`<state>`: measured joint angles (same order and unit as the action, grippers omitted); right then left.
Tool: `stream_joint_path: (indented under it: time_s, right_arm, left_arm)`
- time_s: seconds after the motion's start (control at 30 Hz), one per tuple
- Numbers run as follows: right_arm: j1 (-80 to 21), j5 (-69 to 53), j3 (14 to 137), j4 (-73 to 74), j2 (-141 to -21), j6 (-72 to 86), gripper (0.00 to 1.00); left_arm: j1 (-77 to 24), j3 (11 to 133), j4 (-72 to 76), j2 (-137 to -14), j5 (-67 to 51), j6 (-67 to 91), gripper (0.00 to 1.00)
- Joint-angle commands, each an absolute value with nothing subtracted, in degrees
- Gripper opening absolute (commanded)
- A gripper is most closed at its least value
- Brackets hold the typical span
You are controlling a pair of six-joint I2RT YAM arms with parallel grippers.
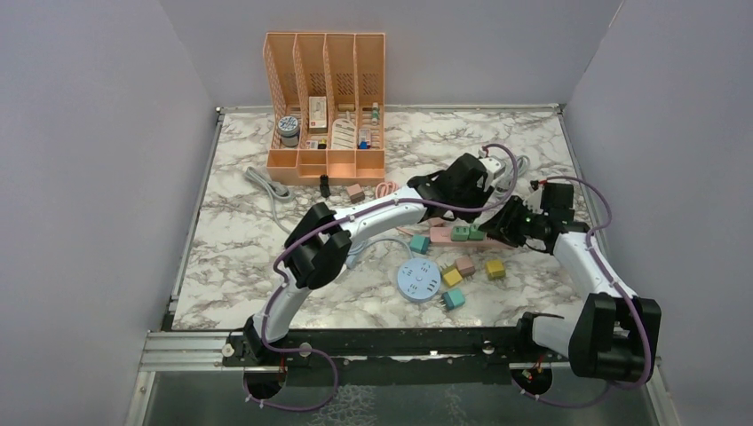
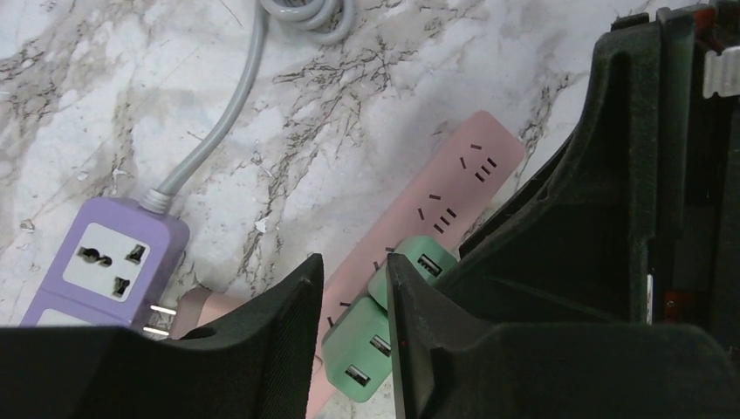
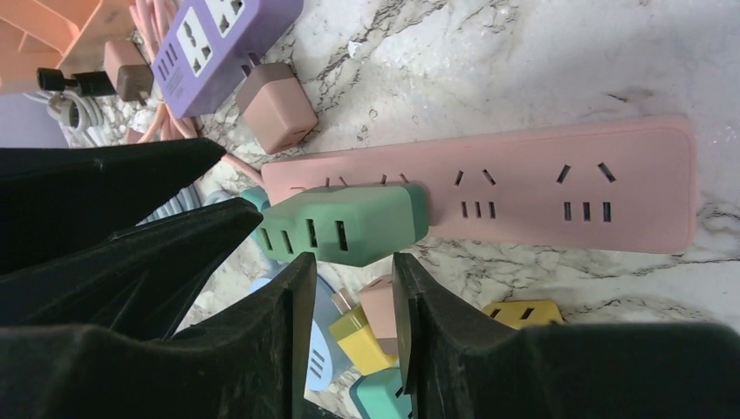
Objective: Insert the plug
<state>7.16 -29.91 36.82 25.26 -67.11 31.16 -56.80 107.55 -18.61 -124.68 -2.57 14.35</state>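
Left tool (image 2: 353, 260) sits close up in its wrist view. Black fingers are a narrow slot apart with nothing pinched. Through the slot, below the tips, is one of the two green plugs (image 2: 358, 347). The second is just beside it, half hidden by one finger. Both are on the pink power strip (image 2: 454, 188), at the end toward the purple power strip (image 2: 109, 257). The purple one has a grey cable (image 2: 218, 131) running off across the desk (image 2: 366, 105).

Right tool (image 3: 352, 258) is the same: jaws slightly apart, empty, tips just short of the green pair. From this side the plugs sit side by side, touching, with USB slots facing the camera. The pink strip's socket slots show along their edge. Cannot tell if they're fully seated.

Loose items:
- brown plug (image 3: 277, 109) just beside the purple strip
- yellow plug (image 3: 522, 314) near the pink strip's long edge
- round blue socket (image 1: 418, 281) nearer the arm bases
- orange organizer (image 1: 326, 89) at the far wall, well apart

Top view: both tools meet over the pink strip, right of desk centre.
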Motion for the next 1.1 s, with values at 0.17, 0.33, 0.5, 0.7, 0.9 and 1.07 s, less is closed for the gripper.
stream_joint_path:
  time_s: [0.17,0.33,0.5,0.7,0.9,1.07]
  right_arm:
    - [6.1,-24.2,35.6,23.2,-69.3,31.3,0.28]
    - [5.8,-22.4,35.0,23.2,-70.2,31.6,0.25]
    - [5.7,-20.6,34.8,24.2,-70.0,32.1,0.24]
    - [4.8,-18.7,34.4,24.8,-69.5,33.4,0.20]
    - [2.7,-16.6,33.8,26.8,-68.6,35.2,0.14]
    - [1.8,-11.6,33.6,29.7,-65.5,37.2,0.08]
  left_arm:
    - [-57.0,107.0,-19.6,-127.0,-9.7,12.2,0.29]
    - [-57.3,104.2,-19.7,-127.0,-11.5,11.2,0.25]
    - [-58.0,101.9,-20.2,-127.2,-10.8,10.1,0.17]
    - [-59.2,100.7,-21.9,-128.3,-7.9,8.4,0.12]
    - [-61.0,99.5,-24.6,-128.5,-4.9,5.0,0.06]
    - [-62.5,97.8,-24.6,-128.0,-4.9,2.7,0.05]
